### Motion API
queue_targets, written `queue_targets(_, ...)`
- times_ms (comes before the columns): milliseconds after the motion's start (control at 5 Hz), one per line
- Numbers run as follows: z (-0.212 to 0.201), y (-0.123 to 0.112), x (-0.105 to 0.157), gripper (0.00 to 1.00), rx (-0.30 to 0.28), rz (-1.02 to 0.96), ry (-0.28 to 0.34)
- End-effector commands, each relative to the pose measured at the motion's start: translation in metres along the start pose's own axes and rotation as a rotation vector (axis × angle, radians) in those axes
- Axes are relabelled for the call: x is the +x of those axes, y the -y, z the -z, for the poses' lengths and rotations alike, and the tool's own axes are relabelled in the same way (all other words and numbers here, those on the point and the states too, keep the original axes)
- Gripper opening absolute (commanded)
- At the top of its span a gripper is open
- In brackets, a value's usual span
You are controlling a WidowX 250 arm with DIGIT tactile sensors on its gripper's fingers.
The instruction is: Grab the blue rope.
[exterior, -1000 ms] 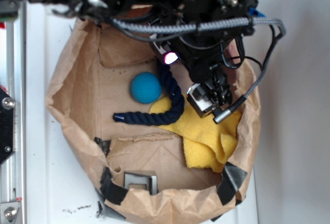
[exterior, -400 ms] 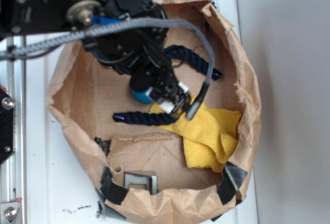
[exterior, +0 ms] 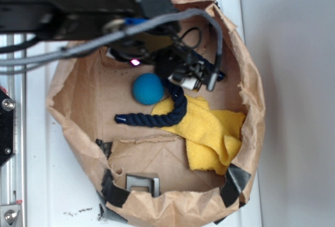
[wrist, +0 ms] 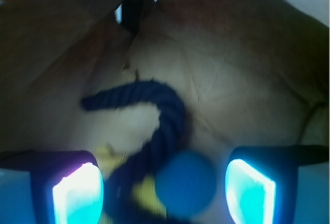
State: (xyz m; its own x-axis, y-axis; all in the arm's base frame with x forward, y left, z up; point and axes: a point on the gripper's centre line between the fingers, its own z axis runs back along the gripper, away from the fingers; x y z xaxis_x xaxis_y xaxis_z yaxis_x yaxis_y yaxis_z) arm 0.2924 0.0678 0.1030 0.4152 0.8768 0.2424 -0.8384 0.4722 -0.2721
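— Where are you in the grab?

— Lining up. My claw (wrist: 164, 185) is spread wide, holding nothing, above the blue rope (exterior: 157, 118), which curves across the bag's (exterior: 78, 70) floor onto the yellow cloth (exterior: 214, 133).

— Next?

— I'd drop astride the rope, clear of the ball (exterior: 147, 88) just beside it, then clench.

— Any labels?

— None I can read.

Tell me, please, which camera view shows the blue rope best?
The exterior view: the blue rope shows from its capped end beside the ball across the yellow cloth up to the claw. The wrist view shows only a blurred curve of it.
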Motion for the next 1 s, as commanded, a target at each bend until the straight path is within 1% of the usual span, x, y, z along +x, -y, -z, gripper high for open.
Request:
queue_targets(0, 0.011, 0.008, 0.017, 1.0, -0.002, 0.012, 0.061)
queue_targets(200, 0.015, 0.008, 0.016, 1.0, 0.006, 0.01, 0.052)
queue_targets(400, 0.018, 0.01, 0.004, 1.0, 0.002, 0.053, 0.035)
queue_targets(600, 0.028, 0.014, -0.011, 1.0, 0.018, 0.105, -0.01)
queue_targets(800, 0.035, 0.017, -0.021, 1.0, 0.042, 0.13, -0.027)
